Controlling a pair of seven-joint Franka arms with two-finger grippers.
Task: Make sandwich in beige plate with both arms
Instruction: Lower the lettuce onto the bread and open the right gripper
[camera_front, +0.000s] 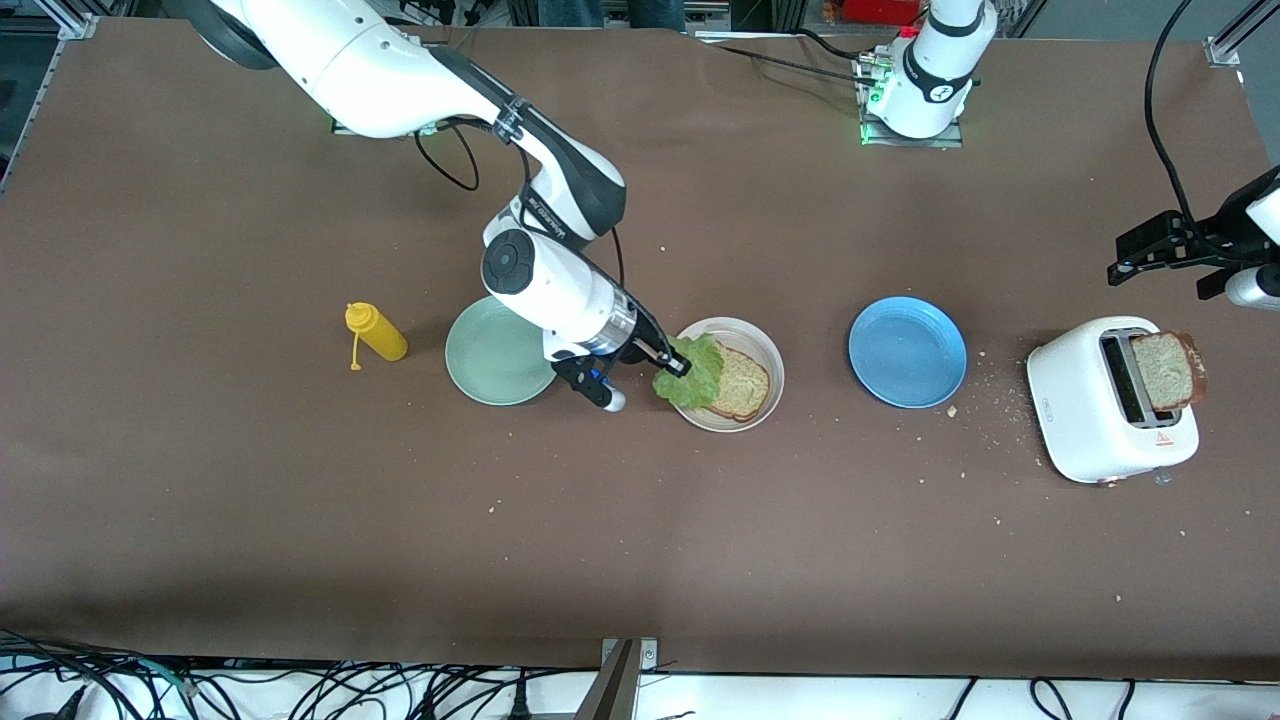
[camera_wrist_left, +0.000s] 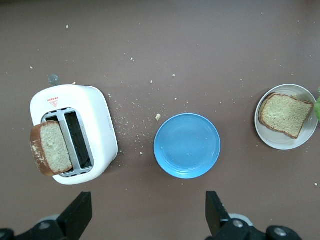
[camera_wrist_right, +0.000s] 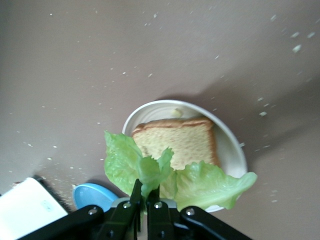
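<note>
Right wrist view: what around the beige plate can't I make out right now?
- Ruffled green lettuce leaf, pinched in the right gripper, hides the round beige plate's near rim and part of the brown toast slice.
- Round blue plate: partly hidden by the gripper.
- White toaster: cut off by the edge.

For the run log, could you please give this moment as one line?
right gripper: shut on lettuce over beige plate | left gripper: open, waiting | toaster: one slice

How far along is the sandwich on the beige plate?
Done: one brown toast slice lies on the round beige plate. In hand: right gripper holds the ruffled green lettuce leaf over it. Left: second toast slice, in the white toaster; open left gripper waits above.
</note>
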